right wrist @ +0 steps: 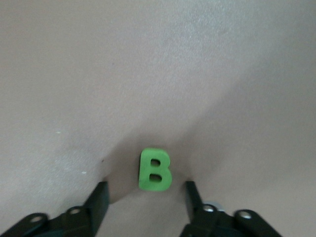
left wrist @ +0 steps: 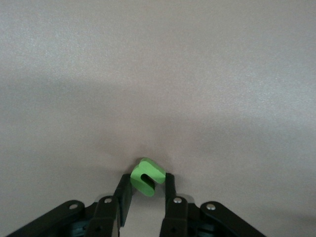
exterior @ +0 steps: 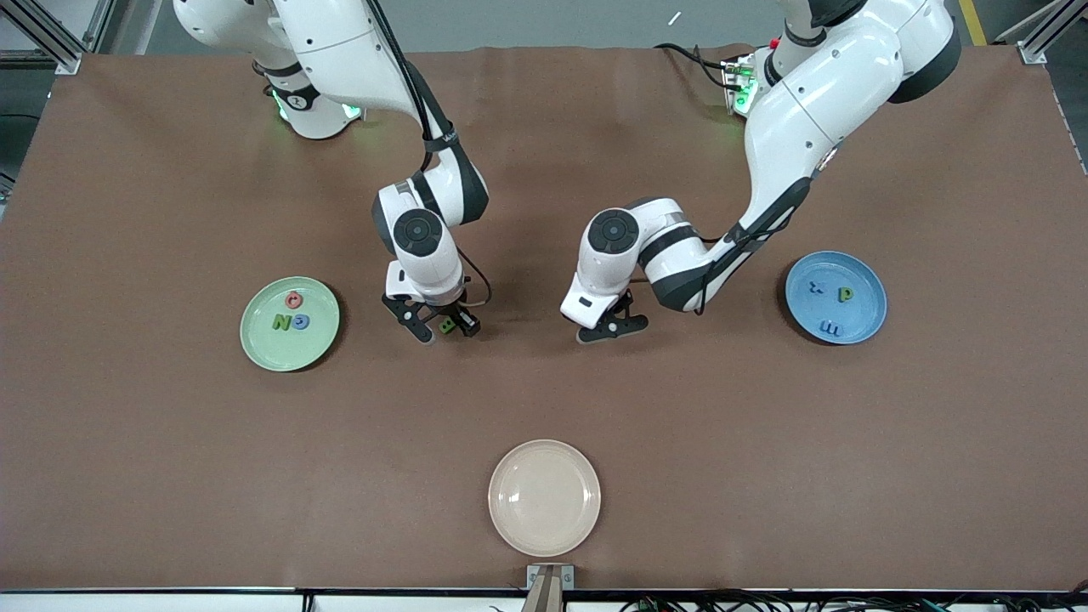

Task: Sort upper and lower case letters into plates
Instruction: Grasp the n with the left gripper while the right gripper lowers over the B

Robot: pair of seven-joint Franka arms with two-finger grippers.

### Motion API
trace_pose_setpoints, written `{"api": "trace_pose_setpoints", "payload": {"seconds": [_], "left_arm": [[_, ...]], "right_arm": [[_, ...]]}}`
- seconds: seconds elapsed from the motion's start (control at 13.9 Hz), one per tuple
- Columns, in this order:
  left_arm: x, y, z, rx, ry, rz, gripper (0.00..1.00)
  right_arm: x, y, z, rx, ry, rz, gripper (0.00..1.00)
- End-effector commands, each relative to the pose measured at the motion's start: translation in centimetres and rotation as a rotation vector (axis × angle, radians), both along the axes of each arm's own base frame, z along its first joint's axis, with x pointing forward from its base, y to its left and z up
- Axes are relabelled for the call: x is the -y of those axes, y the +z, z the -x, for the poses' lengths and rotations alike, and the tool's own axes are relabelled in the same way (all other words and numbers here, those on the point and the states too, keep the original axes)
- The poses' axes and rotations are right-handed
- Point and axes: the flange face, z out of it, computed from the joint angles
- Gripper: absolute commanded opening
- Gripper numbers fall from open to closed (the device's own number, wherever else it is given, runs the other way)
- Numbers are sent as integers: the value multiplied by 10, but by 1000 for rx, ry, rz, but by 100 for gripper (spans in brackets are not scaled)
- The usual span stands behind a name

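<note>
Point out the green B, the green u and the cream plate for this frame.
green B (right wrist: pixel 154 170): right wrist view, on the letter's face.
green u (left wrist: pixel 146 177): left wrist view, on its upper face, between the left end effector's fingers.
cream plate (exterior: pixel 544 497): front view, on its bare centre.

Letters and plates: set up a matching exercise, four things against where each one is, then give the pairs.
1. green B
2. green u
3. green N
4. green p

a. on the mint green plate
b. on the blue plate
c. on the table between the right pincer's open fingers
d. between the left pincer's fingers

Pairs: 1-c, 2-d, 3-a, 4-b
</note>
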Motion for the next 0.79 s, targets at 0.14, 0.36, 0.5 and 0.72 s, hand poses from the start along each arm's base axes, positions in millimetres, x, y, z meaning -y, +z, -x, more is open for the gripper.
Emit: {"api": "trace_pose_setpoints", "payload": {"seconds": [0.14, 0.36, 0.5, 0.72], "left_arm": [[-4, -5, -9, 13, -1, -7, 10], [-13, 5, -19, 28, 1, -18, 9], [-22, 13, -22, 30, -3, -44, 7], [-30, 22, -26, 23, -13, -70, 7]], "right_arm": [[26, -5, -15, -13, 44, 6, 100], [26, -5, -16, -13, 48, 7, 93], [26, -5, -15, -13, 51, 7, 80], [20, -7, -10, -22, 49, 8, 71]]}}
